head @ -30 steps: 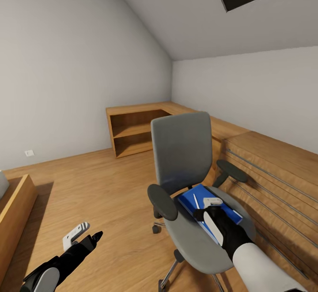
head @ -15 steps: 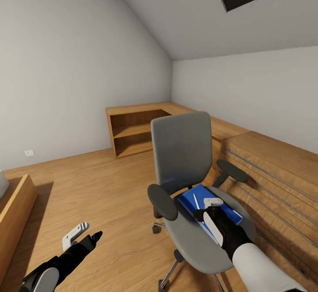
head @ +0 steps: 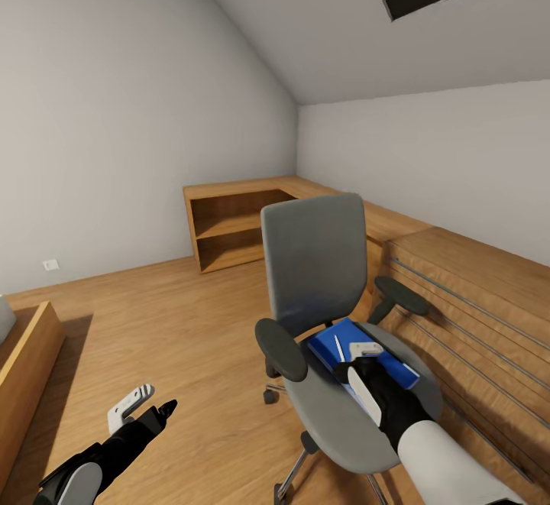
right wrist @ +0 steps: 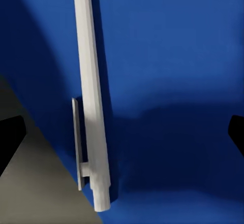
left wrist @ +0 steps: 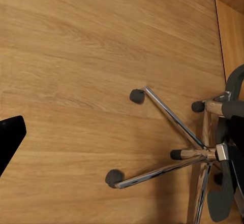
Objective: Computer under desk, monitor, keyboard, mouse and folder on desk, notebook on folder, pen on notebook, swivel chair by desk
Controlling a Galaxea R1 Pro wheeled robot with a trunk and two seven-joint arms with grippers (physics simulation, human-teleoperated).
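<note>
The grey swivel chair (head: 313, 260) stands in mid-room, its chrome base (left wrist: 178, 153) on casters. On its seat lies a flat blue folder (head: 336, 341) with the white pen (head: 338, 348) on top; I cannot tell a notebook apart from it. My right gripper (head: 357, 361) hovers open just above the folder, close beside the pen. The right wrist view looks down on the pen (right wrist: 91, 102) lying on blue, with both black fingertips (right wrist: 10, 137) set wide apart. My left gripper (head: 143, 404) hangs open and empty over the floor. Desk, monitor, keyboard, mouse and computer are out of view.
A low wooden shelf unit (head: 229, 230) fills the back corner and runs on into a light wooden drawer chest (head: 473, 314) right of the chair. Another wooden piece (head: 27, 352) sits at the left edge. Open wooden floor (head: 176, 322) lies left of the chair.
My right gripper has shifted very slightly over the folder. The chair, pen and left arm have stayed put.
</note>
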